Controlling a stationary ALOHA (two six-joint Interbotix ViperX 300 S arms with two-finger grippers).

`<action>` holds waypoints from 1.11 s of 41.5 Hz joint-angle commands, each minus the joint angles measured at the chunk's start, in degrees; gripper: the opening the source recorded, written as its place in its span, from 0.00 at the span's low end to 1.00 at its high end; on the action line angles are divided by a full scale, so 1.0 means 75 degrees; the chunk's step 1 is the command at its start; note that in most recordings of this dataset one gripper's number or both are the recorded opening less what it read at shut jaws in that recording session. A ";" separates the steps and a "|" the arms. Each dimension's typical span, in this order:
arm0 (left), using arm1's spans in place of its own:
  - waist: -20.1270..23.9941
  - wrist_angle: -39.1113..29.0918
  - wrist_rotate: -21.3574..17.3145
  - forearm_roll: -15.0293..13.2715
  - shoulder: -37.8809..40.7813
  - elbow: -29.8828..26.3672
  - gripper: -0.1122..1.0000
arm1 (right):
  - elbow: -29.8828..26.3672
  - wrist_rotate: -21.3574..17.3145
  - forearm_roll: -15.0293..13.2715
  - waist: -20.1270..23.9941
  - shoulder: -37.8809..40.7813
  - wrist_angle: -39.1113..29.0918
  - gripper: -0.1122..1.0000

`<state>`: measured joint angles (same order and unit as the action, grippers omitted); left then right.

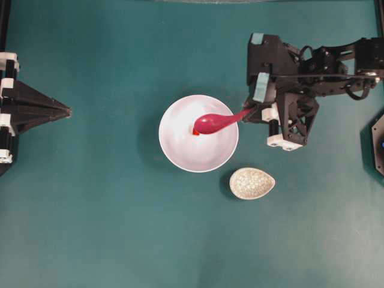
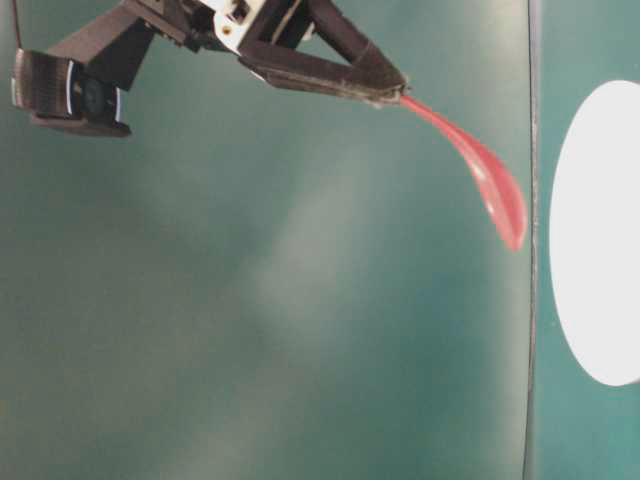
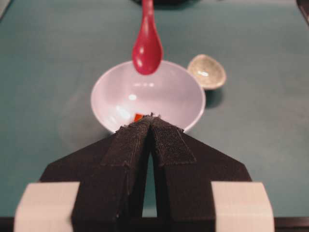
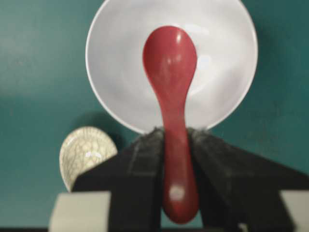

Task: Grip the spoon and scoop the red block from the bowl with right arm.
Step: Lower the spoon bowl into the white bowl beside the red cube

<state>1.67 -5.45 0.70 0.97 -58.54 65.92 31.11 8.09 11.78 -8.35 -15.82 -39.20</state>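
One red block (image 1: 196, 132) lies in the bowl (image 1: 180, 153) mid-table beneath the spoon (image 1: 215, 122) pinched by the right gripper (image 1: 255, 111); left gripper (image 3: 151, 126) fingers pressed together.

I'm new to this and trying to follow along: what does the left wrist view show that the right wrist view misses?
The left wrist view shows the red block lying in the bowl, plus the shut left tool. The right wrist view shows the right tool clamped on the spoon's handle; there the scoop hides the block. Both show the spoon over the bowl and the speckled dish beside it.
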 commanded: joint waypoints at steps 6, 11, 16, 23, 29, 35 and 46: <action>0.0012 0.0082 -0.0023 0.0023 0.0047 -0.0094 0.10 | -0.0305 -0.0023 -0.0023 -0.0012 0.0035 -0.0598 0.32; 0.0012 0.0094 -0.0023 0.0023 0.0047 -0.0105 0.10 | -0.0305 -0.0023 -0.0082 -0.0012 0.0023 -0.0809 0.32; 0.0012 0.0094 -0.0023 0.0023 0.0035 -0.0105 0.10 | -0.0305 -0.0035 -0.0164 -0.0012 0.0035 -0.1055 0.32; 0.0012 0.0094 -0.0023 0.0023 0.0023 -0.0105 0.10 | -0.0363 -0.0129 -0.0211 -0.0012 0.0105 -0.1160 0.32; 0.0012 0.0094 -0.0023 0.0023 0.0023 -0.0105 0.10 | -0.0527 -0.0281 -0.0480 -0.0012 0.0340 -0.1172 0.32; 0.0012 0.0094 -0.0023 0.0023 0.0023 -0.0105 0.10 | -0.0797 -0.0328 -0.0773 -0.0012 0.0621 -0.1219 0.32; 0.0012 0.0094 -0.0023 0.0023 0.0012 -0.0117 0.10 | -0.1219 -0.0328 -0.0961 -0.0012 0.1090 -0.1676 0.32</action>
<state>1.67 -5.36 0.62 0.97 -58.71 65.92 24.08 5.71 4.83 -8.35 -7.56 -51.24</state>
